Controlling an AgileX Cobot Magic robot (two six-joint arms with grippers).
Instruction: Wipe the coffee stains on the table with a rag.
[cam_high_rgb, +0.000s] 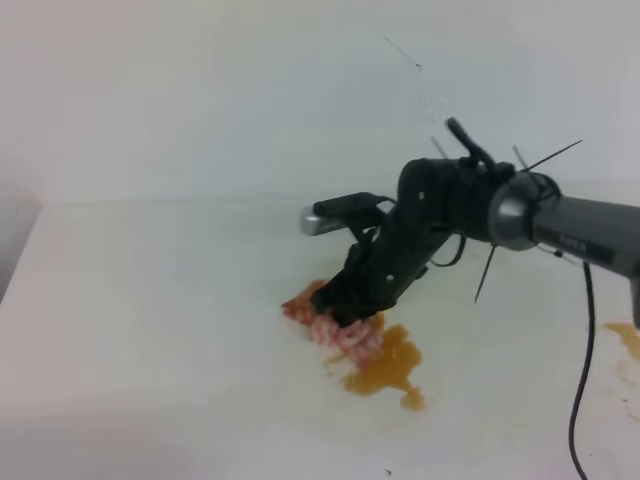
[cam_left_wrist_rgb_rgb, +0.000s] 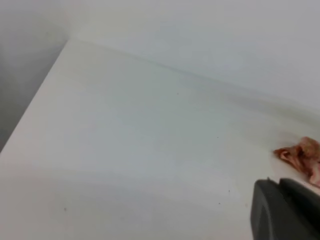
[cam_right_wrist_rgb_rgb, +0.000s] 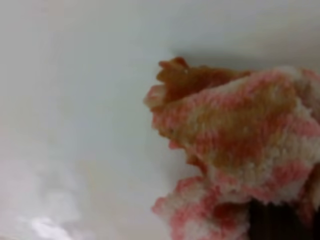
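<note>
Mid-wipe: right claw (cam_high_rgb: 345, 312) pinching the pink-and-white striped, coffee-soaked rag (cam_high_rgb: 345, 335), pressed onto the white tabletop (cam_high_rgb: 150, 300) at the upper-left edge of the amber-brown coffee stains (cam_high_rgb: 388, 370). Next, probably: drag toward the remaining puddle, keeping pressure. Left claw: cannot tell.

Right arm (cam_high_rgb: 440, 215): black links, grey joint, silver camera barrel, black cables.

One rag (cam_high_rgb: 345, 335), two coffee stains (cam_high_rgb: 385, 370), one table (cam_high_rgb: 150, 300)
</note>
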